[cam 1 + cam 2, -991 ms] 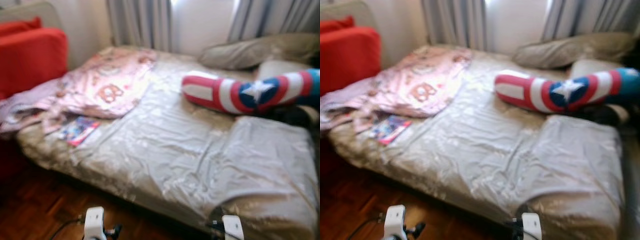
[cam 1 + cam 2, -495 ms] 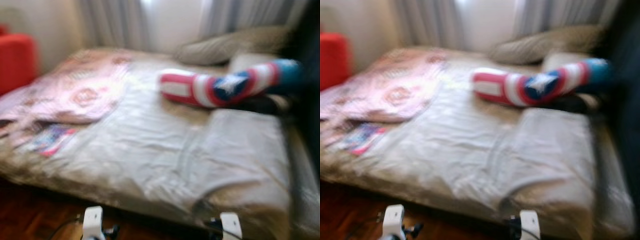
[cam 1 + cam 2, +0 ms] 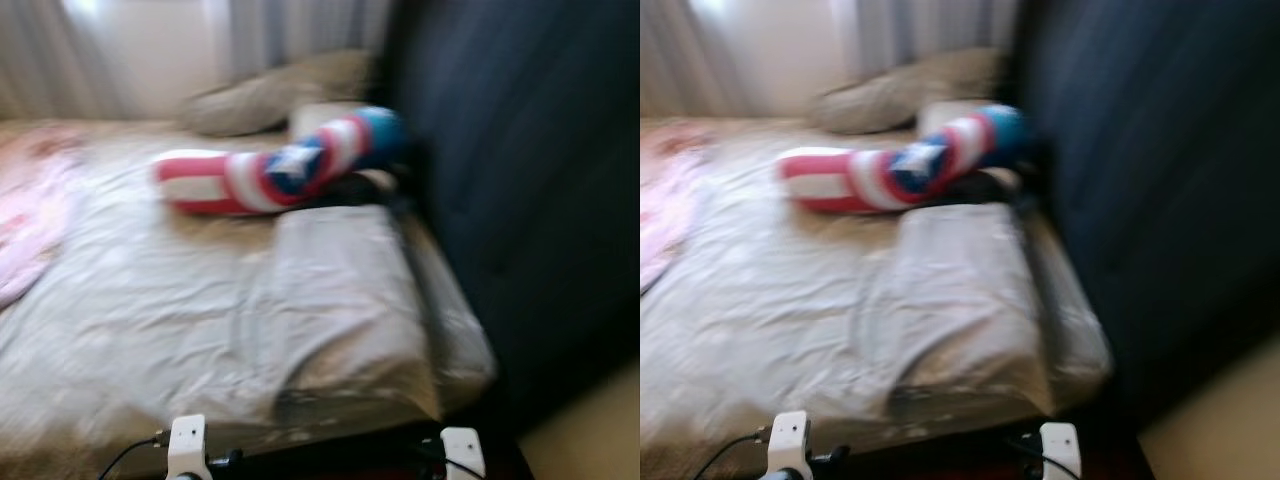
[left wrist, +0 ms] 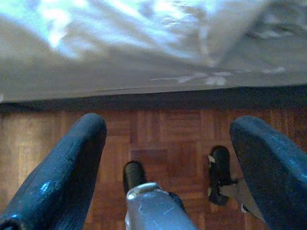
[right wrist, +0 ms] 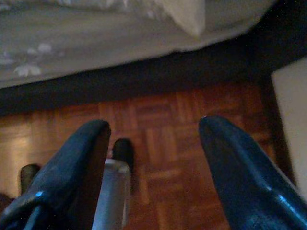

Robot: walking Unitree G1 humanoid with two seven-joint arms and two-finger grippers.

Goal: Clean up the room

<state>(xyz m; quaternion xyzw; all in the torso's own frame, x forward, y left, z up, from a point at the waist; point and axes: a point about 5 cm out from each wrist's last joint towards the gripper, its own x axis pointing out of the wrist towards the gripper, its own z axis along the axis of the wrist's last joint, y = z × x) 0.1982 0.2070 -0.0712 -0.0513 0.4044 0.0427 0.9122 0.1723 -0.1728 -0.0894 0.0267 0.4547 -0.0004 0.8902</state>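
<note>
A bed (image 3: 150, 330) with a crumpled grey sheet stands before me. A long red, white and blue star-patterned cushion (image 3: 275, 172) lies across its far part, with a beige pillow (image 3: 270, 95) behind it. A pink printed cloth (image 3: 25, 215) shows at the left edge. My left gripper (image 4: 168, 158) hangs low by the bed's edge, open over the parquet floor (image 4: 163, 134). The right gripper (image 5: 153, 158) hangs open over the parquet too.
A tall dark blue headboard or panel (image 3: 520, 170) rises right of the bed. Grey curtains (image 3: 290, 30) hang at the back. A pale surface (image 3: 590, 430) shows at the lower right. The views are blurred.
The camera has swung to the right: the bed and cushion slid left in view, the red seat and magazine left the picture, and the dark panel came in.
</note>
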